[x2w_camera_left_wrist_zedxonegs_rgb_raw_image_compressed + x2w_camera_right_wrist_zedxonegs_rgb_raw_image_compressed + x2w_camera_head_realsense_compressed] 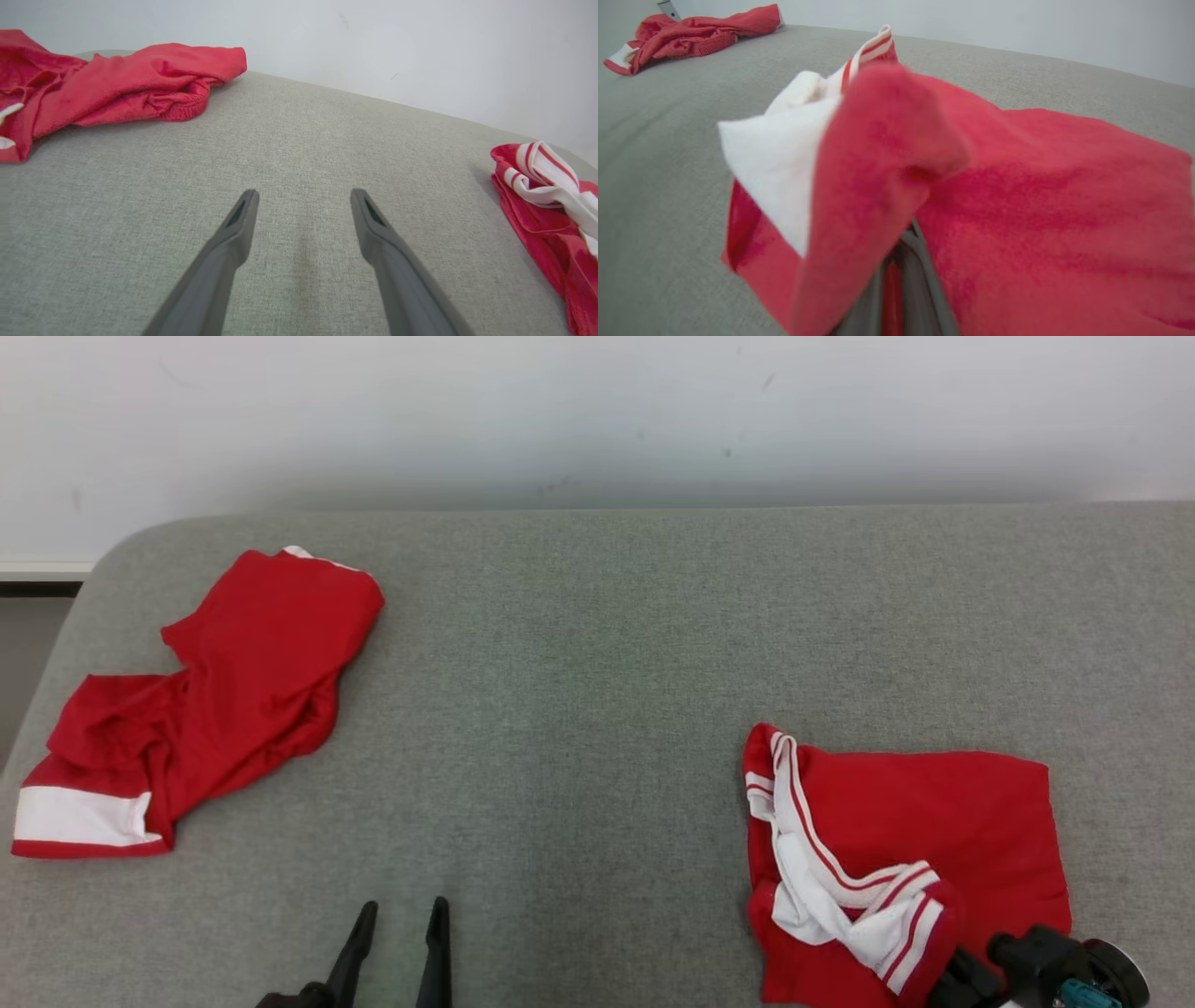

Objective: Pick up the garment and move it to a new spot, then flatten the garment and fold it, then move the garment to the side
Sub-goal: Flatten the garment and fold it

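A red garment [934, 821] with white and red striped trim lies crumpled at the front right of the grey padded surface [579, 709]. My right gripper [948, 978] is at its near corner. In the right wrist view, the right gripper [896, 275] is shut on a fold of the red garment [1041, 210], which is lifted and drapes over the fingertips. My left gripper [397, 919] is open over bare surface at the front centre, nothing between its fingers [243, 219]. The garment's striped edge [546, 186] lies to the right of the left gripper [303, 196].
A second red garment [215, 691] with a white band lies bunched at the far left, near the surface's rounded corner, also seen as a red heap [117, 84] [691, 32]. A pale wall [597, 411] runs behind the surface.
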{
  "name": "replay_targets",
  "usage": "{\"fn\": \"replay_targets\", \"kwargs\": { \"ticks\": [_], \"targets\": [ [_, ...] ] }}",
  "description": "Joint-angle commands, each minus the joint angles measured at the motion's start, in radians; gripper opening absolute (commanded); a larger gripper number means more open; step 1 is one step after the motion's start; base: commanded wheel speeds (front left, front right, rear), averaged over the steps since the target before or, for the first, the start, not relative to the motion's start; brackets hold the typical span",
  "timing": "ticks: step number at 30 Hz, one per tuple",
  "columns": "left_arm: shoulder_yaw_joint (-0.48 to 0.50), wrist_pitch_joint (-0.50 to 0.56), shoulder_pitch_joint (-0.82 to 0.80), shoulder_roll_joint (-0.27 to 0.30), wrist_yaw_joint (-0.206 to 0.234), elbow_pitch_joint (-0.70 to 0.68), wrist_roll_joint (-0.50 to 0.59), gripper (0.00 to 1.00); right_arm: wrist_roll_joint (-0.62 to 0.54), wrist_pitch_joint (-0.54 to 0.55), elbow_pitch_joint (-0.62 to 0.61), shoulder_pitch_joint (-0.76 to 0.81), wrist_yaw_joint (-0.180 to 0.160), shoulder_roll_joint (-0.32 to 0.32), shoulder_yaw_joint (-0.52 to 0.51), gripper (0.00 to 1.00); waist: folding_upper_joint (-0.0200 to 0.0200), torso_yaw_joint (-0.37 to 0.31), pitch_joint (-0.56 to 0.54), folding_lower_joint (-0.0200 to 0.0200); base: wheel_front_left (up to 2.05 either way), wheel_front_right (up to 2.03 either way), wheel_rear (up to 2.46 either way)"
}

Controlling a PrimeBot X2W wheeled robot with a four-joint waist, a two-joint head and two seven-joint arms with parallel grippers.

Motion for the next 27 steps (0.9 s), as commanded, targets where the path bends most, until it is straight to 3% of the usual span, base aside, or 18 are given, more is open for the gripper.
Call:
{"fn": "replay_targets", "kwargs": {
  "ticks": [1, 9, 23, 27],
  "targets": [
    [0.003, 0.0, 0.011, 0.003, 0.004, -0.003, 0.0, 1.0, 0.005, -0.006, -0.022, 0.016, -0.002, -0.026, 0.025, 0.0, -0.0001, 0.008, -0.007, -0.0001, 0.0, 0.0, 0.0],
    [0.007, 0.0, 0.024, 0.003, 0.01, -0.006, -0.009, 1.0, 0.012, 0.023, -0.087, 0.033, -0.002, -0.05, 0.145, 0.0, -0.0001, -0.002, -0.034, -0.0001, 0.0, 0.0, 0.0],
    [-0.008, 0.0, 0.017, 0.003, 0.016, -0.003, -0.025, 1.0, -0.033, 0.0, 0.069, -0.093, -0.002, 0.091, 0.267, 0.0, -0.0001, -0.077, -0.058, -0.0001, 0.0, 0.0, 0.0],
    [0.0, 0.0, 0.01, 0.003, 0.012, -0.004, -0.022, 1.0, -0.02, -0.024, 0.086, -0.096, -0.002, 0.093, 0.248, 0.03, -0.0001, -0.081, -0.07, -0.0001, 0.0, 0.0, 0.0]
  ]
}}
